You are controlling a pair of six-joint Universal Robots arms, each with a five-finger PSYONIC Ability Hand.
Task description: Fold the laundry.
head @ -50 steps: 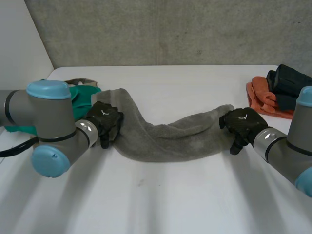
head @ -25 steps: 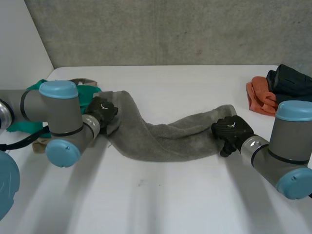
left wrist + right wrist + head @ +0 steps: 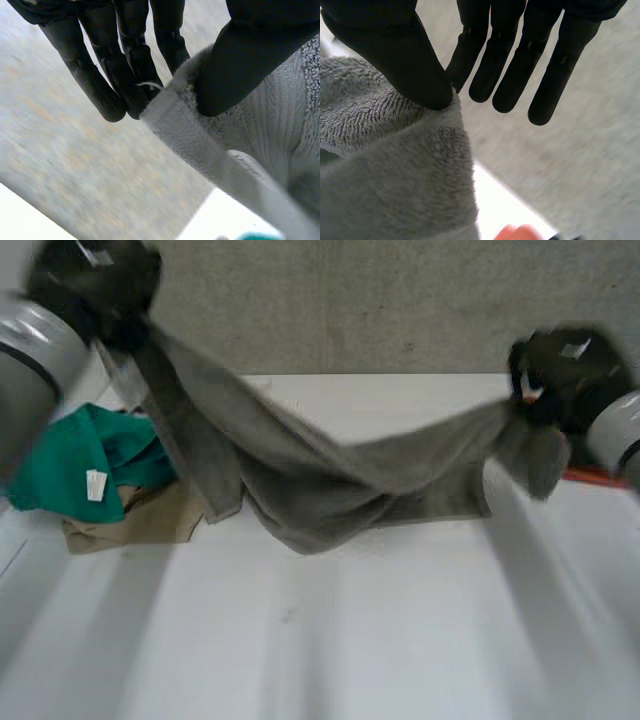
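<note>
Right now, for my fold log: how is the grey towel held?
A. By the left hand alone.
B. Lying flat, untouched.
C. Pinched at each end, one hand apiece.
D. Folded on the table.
C: the left hand and right hand each pinch one end of the grey towel, which sags between them.

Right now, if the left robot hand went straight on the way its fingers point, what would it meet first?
Probably the grey wall; beyond the fingertips of the left robot hand, which pinches the towel, nothing nearer shows, though depth is unclear.
</note>
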